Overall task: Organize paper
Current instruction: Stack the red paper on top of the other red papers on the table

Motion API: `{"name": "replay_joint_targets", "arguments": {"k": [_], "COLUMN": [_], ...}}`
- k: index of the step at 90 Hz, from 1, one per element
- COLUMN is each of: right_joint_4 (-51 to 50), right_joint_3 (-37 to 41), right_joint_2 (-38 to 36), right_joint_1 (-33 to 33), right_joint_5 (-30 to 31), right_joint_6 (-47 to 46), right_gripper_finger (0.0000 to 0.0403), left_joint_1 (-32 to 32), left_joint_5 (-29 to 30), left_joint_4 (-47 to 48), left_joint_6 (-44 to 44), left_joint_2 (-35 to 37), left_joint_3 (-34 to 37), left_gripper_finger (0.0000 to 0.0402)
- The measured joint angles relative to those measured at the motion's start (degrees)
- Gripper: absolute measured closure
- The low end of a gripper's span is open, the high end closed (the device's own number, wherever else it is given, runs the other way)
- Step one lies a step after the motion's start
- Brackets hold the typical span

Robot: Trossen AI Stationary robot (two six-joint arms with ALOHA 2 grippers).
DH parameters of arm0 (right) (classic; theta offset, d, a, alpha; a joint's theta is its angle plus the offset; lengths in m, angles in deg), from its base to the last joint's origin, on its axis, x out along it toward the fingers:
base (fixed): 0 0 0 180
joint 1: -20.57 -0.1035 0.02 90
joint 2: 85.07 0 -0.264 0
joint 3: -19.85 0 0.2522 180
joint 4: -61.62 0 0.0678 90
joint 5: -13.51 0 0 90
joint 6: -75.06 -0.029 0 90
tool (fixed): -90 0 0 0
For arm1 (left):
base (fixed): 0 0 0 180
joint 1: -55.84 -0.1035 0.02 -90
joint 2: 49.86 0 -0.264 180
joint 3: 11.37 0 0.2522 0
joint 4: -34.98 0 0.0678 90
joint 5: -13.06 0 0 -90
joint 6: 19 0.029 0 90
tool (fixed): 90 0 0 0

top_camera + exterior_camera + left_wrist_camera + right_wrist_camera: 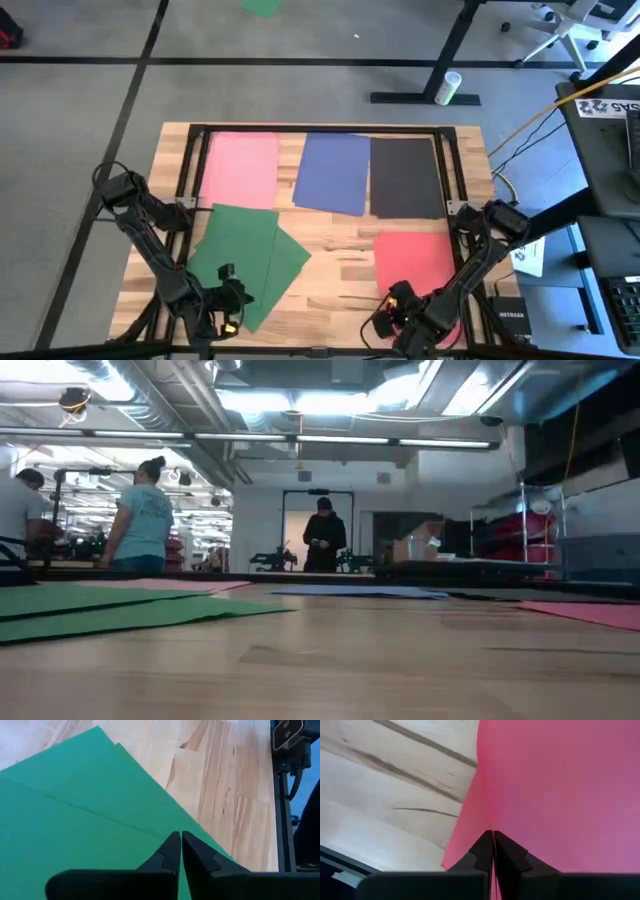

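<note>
Paper sheets lie flat on the wooden table: pink (pixel 238 170), blue (pixel 333 172) and black (pixel 406 178) in a row at the far side. Two overlapping green sheets (pixel 245 255) lie near left and a red sheet (pixel 412 258) near right. My left gripper (pixel 180 837) is shut above the green sheets' near part (pixel 226 282). My right gripper (pixel 493 834) is shut on the red sheet's near left corner (pixel 398 295). The right wrist view shows the fingertips pinching paper.
A black frame (pixel 320 128) borders most of the table top. A small white printed sheet (pixel 528 255) lies off the table's right edge. Bare wood (pixel 335 270) shows between the green and red sheets. People stand in the room beyond (pixel 145 510).
</note>
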Motion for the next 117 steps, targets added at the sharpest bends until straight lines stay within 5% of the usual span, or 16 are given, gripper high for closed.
{"name": "replay_joint_targets", "arguments": {"k": [28,82,107,117], "right_joint_4": [4.02,5.08,5.44,5.19], "right_joint_3": [0.0,0.0,0.0,0.0], "right_joint_2": [0.0,0.0,0.0,0.0], "right_joint_1": [0.0,0.0,0.0,0.65], "right_joint_5": [0.27,4.01,4.42,10.43], "right_joint_6": [2.58,3.8,5.44,12.86], "right_gripper_finger": [0.038,0.0197,0.0174,0.0185], "left_joint_1": [0.0,0.0,0.0,0.0], "left_joint_5": [-0.01,-0.02,-0.26,-0.24], "left_joint_4": [0.02,0.07,0.07,0.07], "left_joint_6": [-0.24,-0.64,-0.66,-0.43], "left_joint_2": [0.0,0.0,0.0,0.0], "left_joint_3": [0.02,0.04,0.04,0.04], "left_gripper_finger": [0.0402,0.0402,0.0402,0.0402]}}
